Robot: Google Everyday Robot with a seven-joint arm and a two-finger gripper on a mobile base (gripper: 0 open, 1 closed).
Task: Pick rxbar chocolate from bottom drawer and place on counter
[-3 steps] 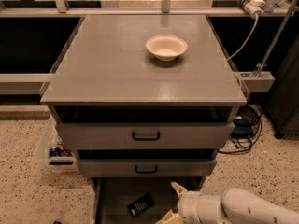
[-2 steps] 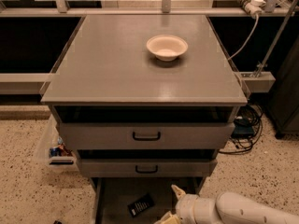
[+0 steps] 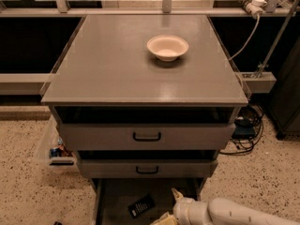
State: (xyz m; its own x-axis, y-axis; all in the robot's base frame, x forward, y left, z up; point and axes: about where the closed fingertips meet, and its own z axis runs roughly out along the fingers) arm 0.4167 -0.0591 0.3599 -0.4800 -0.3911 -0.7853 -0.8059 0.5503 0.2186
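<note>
The rxbar chocolate is a small black bar lying flat on the floor of the open bottom drawer, near its middle. My gripper is low in the drawer just right of the bar, on a white arm coming in from the lower right. Its two pale fingers are spread apart and hold nothing. The counter is the grey cabinet top above.
A white bowl sits on the counter at the back right. Two upper drawers with black handles stick out slightly above the bottom drawer. A plastic box stands on the floor left; cables lie right.
The gripper and arm have shifted a little left, closer to the bar. The bar has not moved.
</note>
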